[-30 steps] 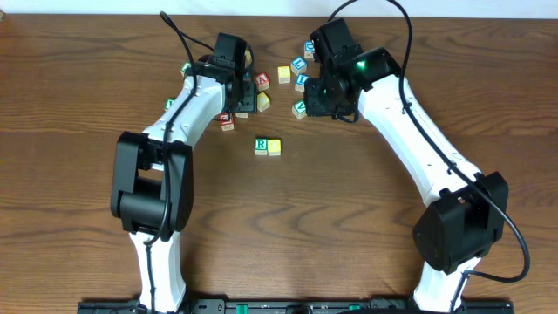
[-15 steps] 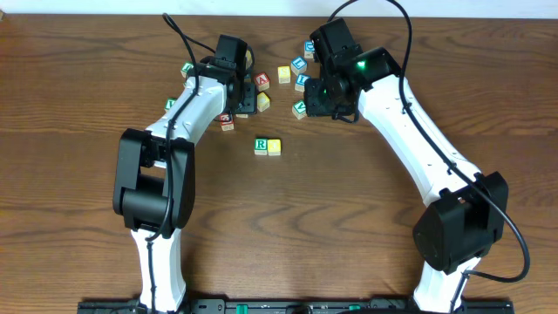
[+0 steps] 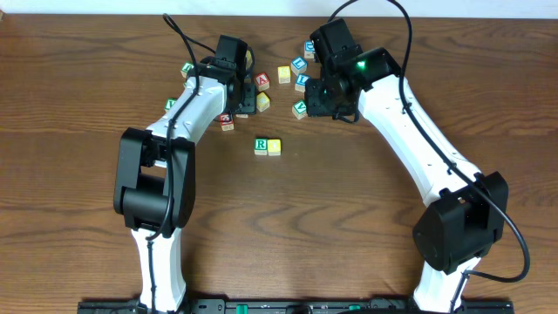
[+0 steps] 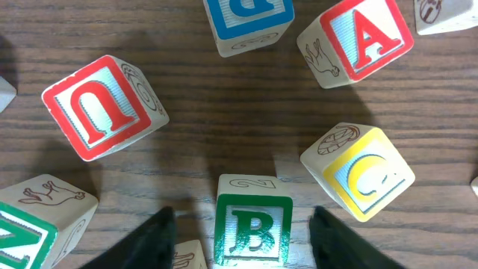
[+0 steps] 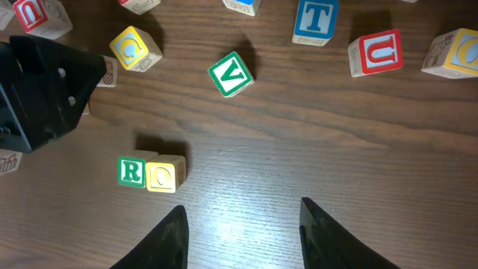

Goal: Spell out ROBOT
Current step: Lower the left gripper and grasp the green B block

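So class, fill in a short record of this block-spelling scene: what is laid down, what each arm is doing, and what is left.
Laid down: green R cube and yellow O cube, side by side, touching
Left fingers: open, straddling green B cube, not touching it
Right fingers: open, nothing between them
Not yet placed: B, blue T cube

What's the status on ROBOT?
Left fingers open, straddling green B, not touching. Right fingers open, empty. R and yellow cube set side by side. Loose yellow cube sits close to one left finger.
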{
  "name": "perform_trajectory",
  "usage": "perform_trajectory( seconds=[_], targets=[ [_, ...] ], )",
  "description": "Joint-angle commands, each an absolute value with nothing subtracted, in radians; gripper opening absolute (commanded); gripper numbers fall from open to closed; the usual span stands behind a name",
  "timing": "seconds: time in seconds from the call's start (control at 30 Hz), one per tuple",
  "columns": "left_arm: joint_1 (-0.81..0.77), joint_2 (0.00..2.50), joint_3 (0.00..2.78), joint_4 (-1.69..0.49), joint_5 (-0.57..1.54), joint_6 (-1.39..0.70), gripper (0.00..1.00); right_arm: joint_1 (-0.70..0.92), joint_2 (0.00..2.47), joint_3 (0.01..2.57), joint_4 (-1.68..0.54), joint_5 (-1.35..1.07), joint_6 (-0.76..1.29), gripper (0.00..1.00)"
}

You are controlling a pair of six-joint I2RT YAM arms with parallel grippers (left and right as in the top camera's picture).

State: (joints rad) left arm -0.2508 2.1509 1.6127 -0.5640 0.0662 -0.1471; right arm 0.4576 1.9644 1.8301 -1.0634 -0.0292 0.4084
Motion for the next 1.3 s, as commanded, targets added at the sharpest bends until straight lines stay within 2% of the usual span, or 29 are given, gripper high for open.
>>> perform_trajectory(
  seconds=[0.0,1.27],
  targets=[
    [-0.255,2.17,1.608,-0.562,0.069,-0.136,0.53,0.459,1.968,1.849,-1.068,-0.016,0.395,0.43],
    [-0.272,2.171,1.59,-0.531,0.034,-0.139,0.52,0.46,1.968,1.849,-1.082,-0.006,0.395,0.45]
  ],
)
